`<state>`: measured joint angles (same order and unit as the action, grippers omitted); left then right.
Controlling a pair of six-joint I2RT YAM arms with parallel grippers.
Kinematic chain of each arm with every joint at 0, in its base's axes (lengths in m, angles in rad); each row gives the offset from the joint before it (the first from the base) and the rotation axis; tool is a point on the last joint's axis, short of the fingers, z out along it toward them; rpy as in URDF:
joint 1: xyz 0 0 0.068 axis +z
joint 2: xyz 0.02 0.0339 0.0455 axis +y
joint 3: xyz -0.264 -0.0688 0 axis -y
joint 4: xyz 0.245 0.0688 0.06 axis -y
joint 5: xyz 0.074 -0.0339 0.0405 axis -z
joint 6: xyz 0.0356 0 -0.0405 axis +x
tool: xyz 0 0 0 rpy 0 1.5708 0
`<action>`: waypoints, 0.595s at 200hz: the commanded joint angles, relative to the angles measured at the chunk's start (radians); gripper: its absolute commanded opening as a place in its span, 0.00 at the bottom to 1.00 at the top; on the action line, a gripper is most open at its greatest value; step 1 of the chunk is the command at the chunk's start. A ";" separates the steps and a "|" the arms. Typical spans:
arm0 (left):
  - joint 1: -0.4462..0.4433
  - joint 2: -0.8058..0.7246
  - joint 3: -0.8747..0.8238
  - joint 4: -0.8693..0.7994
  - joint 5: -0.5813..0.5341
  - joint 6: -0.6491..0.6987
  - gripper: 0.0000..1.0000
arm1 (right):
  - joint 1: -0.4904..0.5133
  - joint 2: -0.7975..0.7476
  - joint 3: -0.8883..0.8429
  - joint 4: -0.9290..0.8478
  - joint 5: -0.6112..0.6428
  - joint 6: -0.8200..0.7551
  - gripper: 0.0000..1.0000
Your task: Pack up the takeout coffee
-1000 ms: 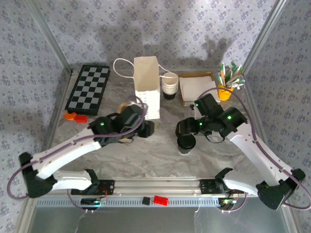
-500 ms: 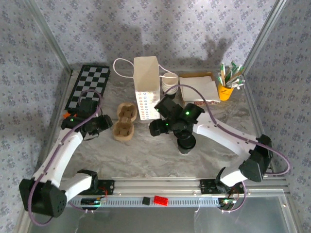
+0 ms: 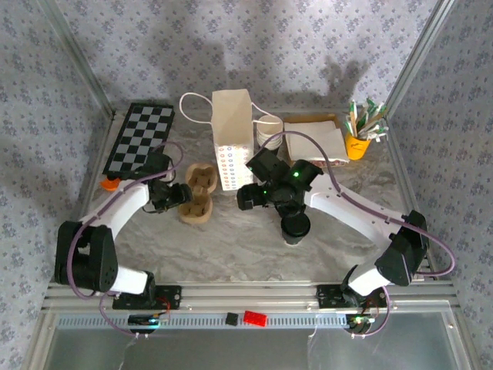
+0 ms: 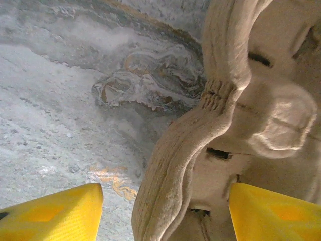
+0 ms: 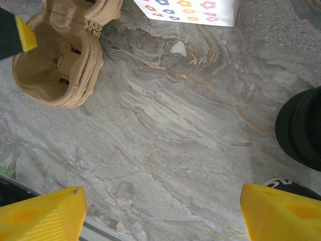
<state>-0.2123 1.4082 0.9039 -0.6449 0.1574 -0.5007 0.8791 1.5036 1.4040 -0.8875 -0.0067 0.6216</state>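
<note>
The takeout coffee [image 3: 295, 226], a dark cup under a black lid, stands upright in the middle of the table; its lid [image 5: 301, 128] shows at the right edge of the right wrist view. My right gripper [image 3: 245, 199] hovers just left of it, open [image 5: 160, 216], with bare table between its yellow fingers. The white paper bag [image 3: 233, 139] stands upright behind, its flower print [image 5: 185, 10] showing in the right wrist view. My left gripper [image 3: 183, 194] is open [image 4: 165, 216], its fingers straddling the rim of the brown pulp cup carrier [image 4: 180, 165].
The cup carrier [image 3: 197, 193] lies left of the bag. A stack of lidless cups [image 3: 269, 129], a napkin pile [image 3: 316, 142] and a yellow cup of stirrers [image 3: 358, 142] line the back. A chessboard [image 3: 140, 139] and an orange piece [image 3: 110, 183] lie at the left.
My left gripper swung out to the left, then came back right to the carrier's rim. My right arm moved from the right side to the centre and has since held still.
</note>
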 commanded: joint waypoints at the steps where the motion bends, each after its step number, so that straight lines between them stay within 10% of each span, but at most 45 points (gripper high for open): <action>1: -0.037 0.030 0.008 -0.061 -0.066 0.020 0.65 | -0.009 -0.017 0.021 -0.030 0.008 0.017 0.82; 119: -0.256 -0.135 -0.089 -0.339 -0.231 -0.252 0.60 | -0.019 -0.009 -0.025 -0.009 -0.024 -0.035 0.83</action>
<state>-0.4423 1.3453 0.8440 -0.8688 -0.0685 -0.6621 0.8677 1.5036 1.4014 -0.8848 -0.0151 0.6079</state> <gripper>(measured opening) 0.605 0.833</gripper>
